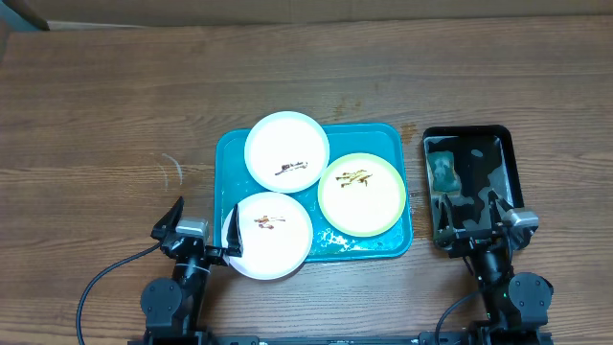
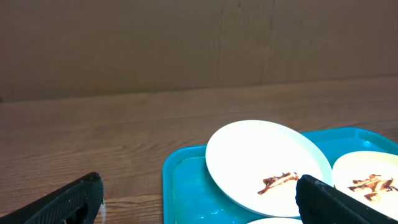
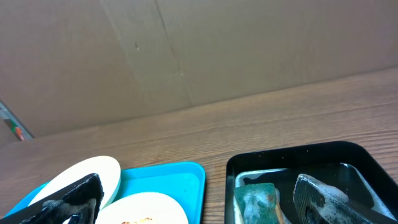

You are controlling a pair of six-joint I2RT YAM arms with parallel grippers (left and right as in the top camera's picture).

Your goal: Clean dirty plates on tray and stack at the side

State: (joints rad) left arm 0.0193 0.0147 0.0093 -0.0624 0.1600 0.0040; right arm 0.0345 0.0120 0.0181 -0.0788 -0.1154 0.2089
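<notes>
Three plates lie on the turquoise tray [image 1: 383, 141]: a white plate [image 1: 286, 150] at the back, a white plate [image 1: 272, 235] at the front left over the rim, and a yellow-green plate [image 1: 361, 194] at the right. All carry brown smears. My left gripper [image 1: 201, 222] is open, raised at the tray's front left corner; its wrist view shows the back white plate [image 2: 264, 163] and the tray [image 2: 186, 186]. My right gripper [image 1: 471, 222] is open and empty over the black tray's near end. Its wrist view shows the tray [image 3: 168, 180] and two plates.
A smaller black tray [image 1: 505, 153] with water stands right of the turquoise tray and holds a green sponge [image 1: 442, 171], also in the right wrist view [image 3: 256, 199]. Bare wooden table lies left and behind. A cardboard wall stands at the back.
</notes>
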